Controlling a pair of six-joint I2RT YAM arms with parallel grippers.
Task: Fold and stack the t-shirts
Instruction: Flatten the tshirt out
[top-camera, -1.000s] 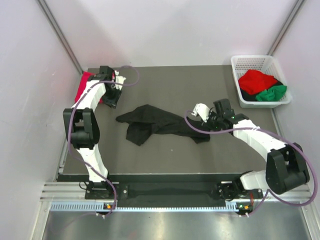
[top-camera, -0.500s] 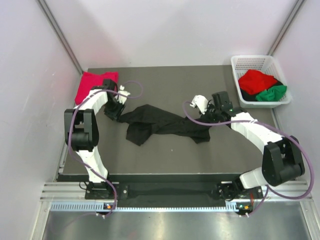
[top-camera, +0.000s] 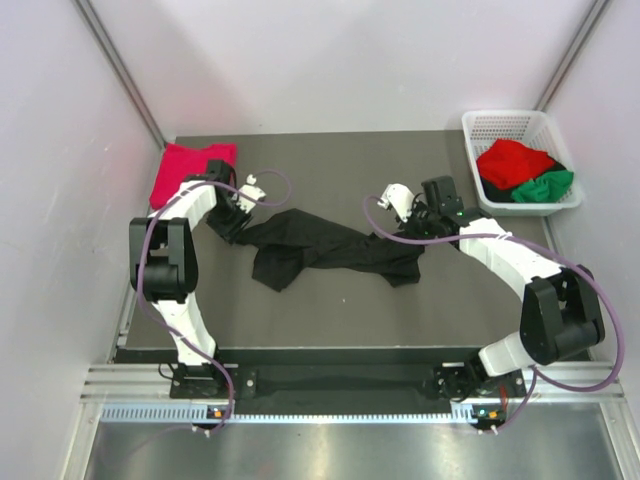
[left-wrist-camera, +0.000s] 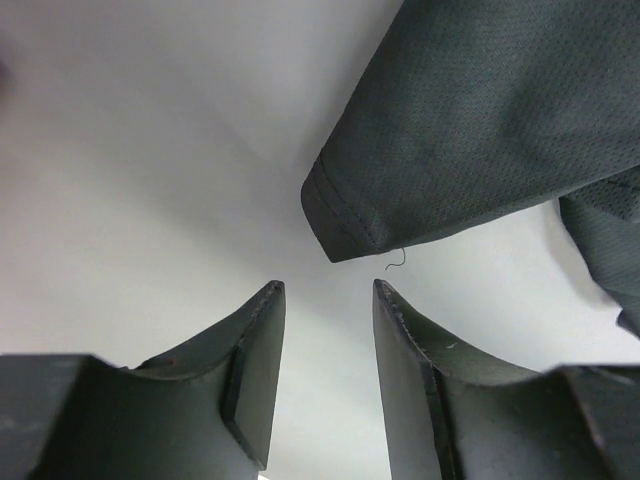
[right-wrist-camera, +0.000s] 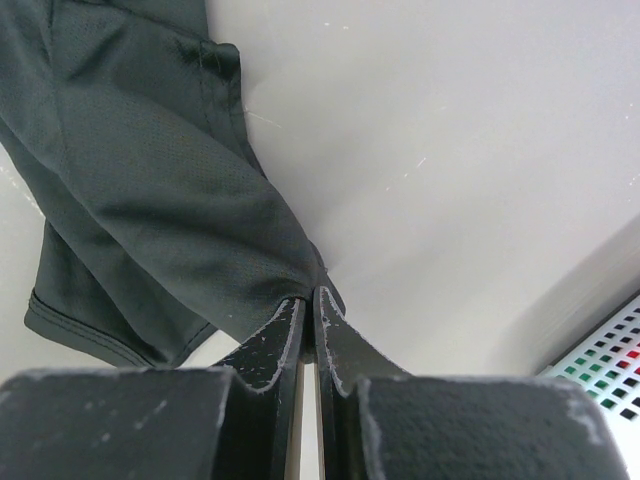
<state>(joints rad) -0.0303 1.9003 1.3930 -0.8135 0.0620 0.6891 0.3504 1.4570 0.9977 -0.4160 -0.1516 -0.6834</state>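
Observation:
A crumpled black t-shirt (top-camera: 320, 248) lies stretched across the middle of the table. My right gripper (top-camera: 398, 232) is shut on its right edge, and the cloth (right-wrist-camera: 150, 170) bunches at the pinched fingertips (right-wrist-camera: 312, 292). My left gripper (top-camera: 236, 226) hovers at the shirt's left end, open, with nothing between its fingers (left-wrist-camera: 262, 350). A hemmed corner of the black cloth (left-wrist-camera: 345, 225) lies just beyond the tips. A crimson-pink t-shirt (top-camera: 185, 168) lies folded at the back left corner. Red (top-camera: 512, 162) and green (top-camera: 545, 186) t-shirts sit in the basket.
A white mesh basket (top-camera: 480, 130) stands at the table's back right corner. Pale walls close in on both sides. The left arm's cable (top-camera: 270, 180) loops over the table near the crimson-pink shirt.
My left gripper moved from the crimson-pink shirt down and toward the front to the black shirt's left end, opening wider. The right gripper shifted slightly left and back with the cloth.

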